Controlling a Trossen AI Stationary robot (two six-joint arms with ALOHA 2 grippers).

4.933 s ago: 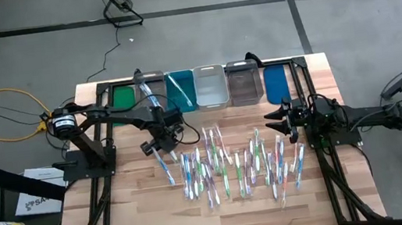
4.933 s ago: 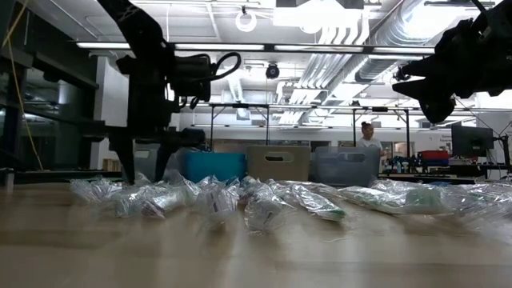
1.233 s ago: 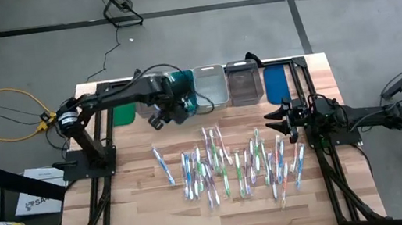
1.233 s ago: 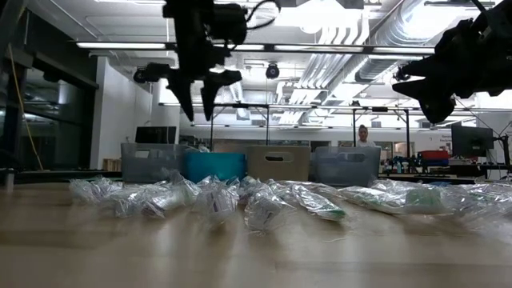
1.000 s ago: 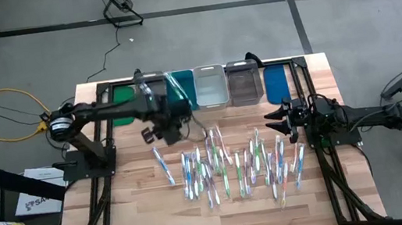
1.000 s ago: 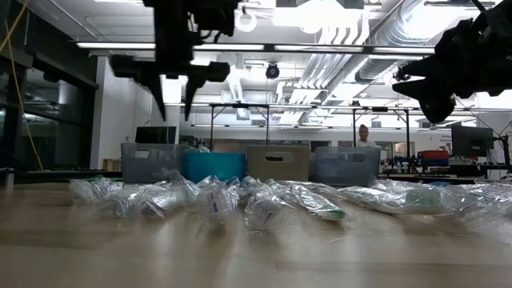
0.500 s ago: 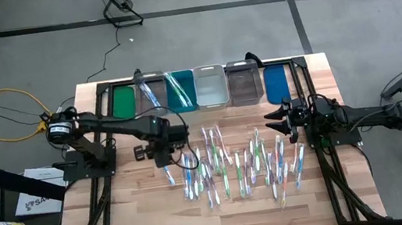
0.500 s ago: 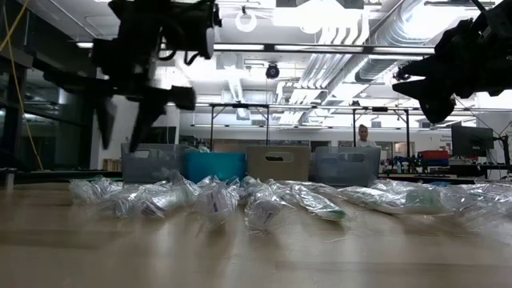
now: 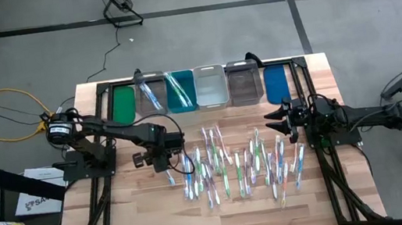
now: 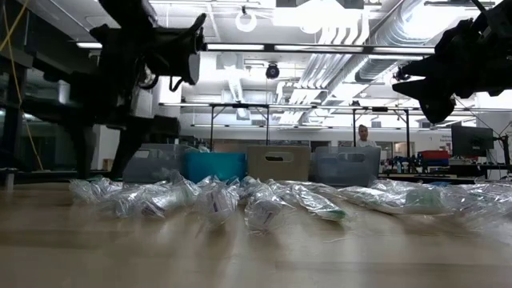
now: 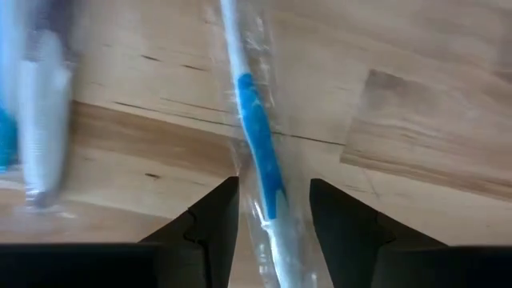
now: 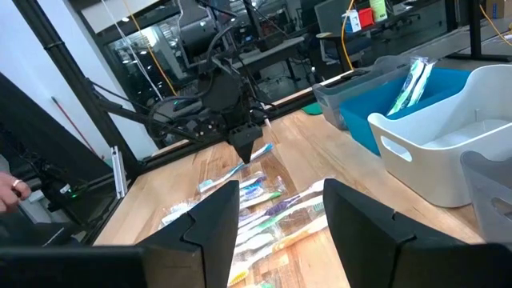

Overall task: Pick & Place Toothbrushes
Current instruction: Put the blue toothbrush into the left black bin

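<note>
Several wrapped toothbrushes [image 9: 232,163] lie in a loose row on the wooden table. The leftmost is a blue one [image 9: 167,171] in a clear wrapper. My left gripper [image 9: 162,159] is low over it and open. In the left wrist view its fingers [image 11: 272,188] stand on either side of the blue handle [image 11: 256,152]; whether they touch it, I cannot tell. One toothbrush [image 9: 148,95] lies in the clear bin and two [image 9: 179,85] in the teal bin. My right gripper [image 9: 275,120] hangs open above the right end of the row.
Four bins stand along the far edge: clear [image 9: 154,103], teal [image 9: 183,99], white [image 9: 211,87] and grey, between a flat green mat and a flat blue [image 9: 277,84] mat. Black frame rails run down both sides of the table. Bare wood lies near the front edge. A person stands far off in the room [image 10: 367,138].
My left gripper has moved from just in front of the bins toward the table's near edge, ending low over the leftmost blue toothbrush. The right arm has stayed put, and one more toothbrush is now in the teal bin.
</note>
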